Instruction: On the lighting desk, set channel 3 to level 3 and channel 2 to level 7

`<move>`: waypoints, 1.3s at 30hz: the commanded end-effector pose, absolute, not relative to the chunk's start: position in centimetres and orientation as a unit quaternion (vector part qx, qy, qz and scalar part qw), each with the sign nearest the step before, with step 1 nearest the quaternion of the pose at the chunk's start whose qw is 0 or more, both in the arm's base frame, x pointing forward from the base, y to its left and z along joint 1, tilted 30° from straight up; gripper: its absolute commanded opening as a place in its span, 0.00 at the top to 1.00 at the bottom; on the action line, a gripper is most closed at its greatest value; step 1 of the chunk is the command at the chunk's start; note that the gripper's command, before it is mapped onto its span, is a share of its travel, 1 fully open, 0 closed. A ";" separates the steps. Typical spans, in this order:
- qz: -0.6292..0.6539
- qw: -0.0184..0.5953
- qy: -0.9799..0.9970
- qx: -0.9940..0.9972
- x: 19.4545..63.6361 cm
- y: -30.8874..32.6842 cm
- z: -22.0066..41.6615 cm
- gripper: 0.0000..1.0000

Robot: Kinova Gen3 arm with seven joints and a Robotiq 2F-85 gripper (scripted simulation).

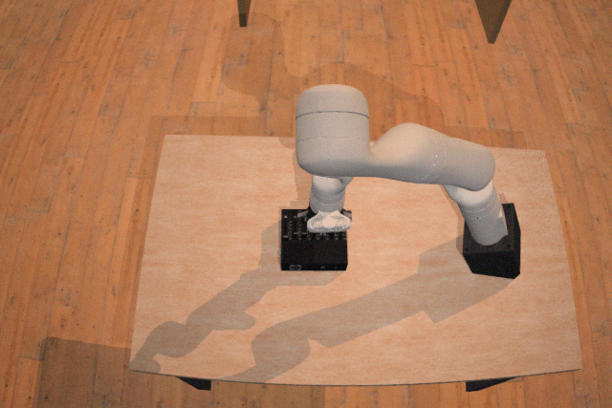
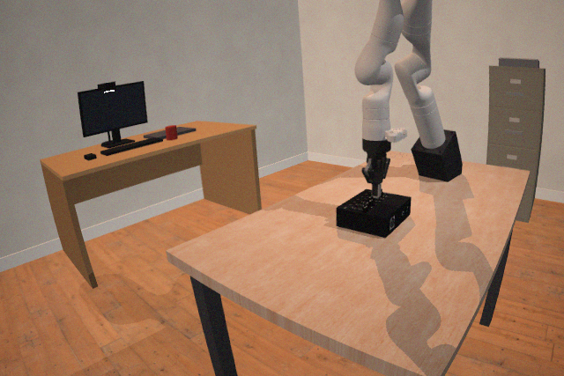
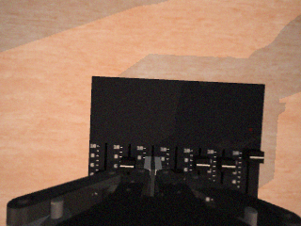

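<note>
The black lighting desk stands flat on the wooden table. In the wrist view a row of faders runs along its near edge, with light-lined caps at the left, right of middle and higher at the far right. My gripper is shut with nothing between the fingers. Its joined tips point straight down onto a fader slot left of middle, and the cap there is hidden by them. In the top view the arm's wrist hides the fingers.
The arm's black base block stands on the table to the right of the desk. Off the table are an office desk with a monitor and a filing cabinet.
</note>
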State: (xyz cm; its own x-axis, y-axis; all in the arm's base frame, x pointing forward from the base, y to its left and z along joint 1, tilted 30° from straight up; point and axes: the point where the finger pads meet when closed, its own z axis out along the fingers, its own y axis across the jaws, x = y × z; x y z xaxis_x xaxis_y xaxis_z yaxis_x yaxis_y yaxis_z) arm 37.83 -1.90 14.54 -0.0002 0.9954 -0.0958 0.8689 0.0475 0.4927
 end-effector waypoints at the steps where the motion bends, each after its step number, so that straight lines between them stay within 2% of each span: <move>1: 0.148 0.214 0.691 0.674 37.8 -1.8 14.5 1.00; 19: 0.148 0.214 0.691 0.674 37.7 -1.4 14.7 1.00; 39: 0.148 0.214 0.691 0.674 35.9 -1.1 17.9 1.00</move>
State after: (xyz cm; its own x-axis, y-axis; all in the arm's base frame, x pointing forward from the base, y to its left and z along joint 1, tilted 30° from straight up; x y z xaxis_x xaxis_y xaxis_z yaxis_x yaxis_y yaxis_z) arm 35.85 -2.34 17.35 0.0275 0.9943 -0.1025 0.8685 0.0270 0.4950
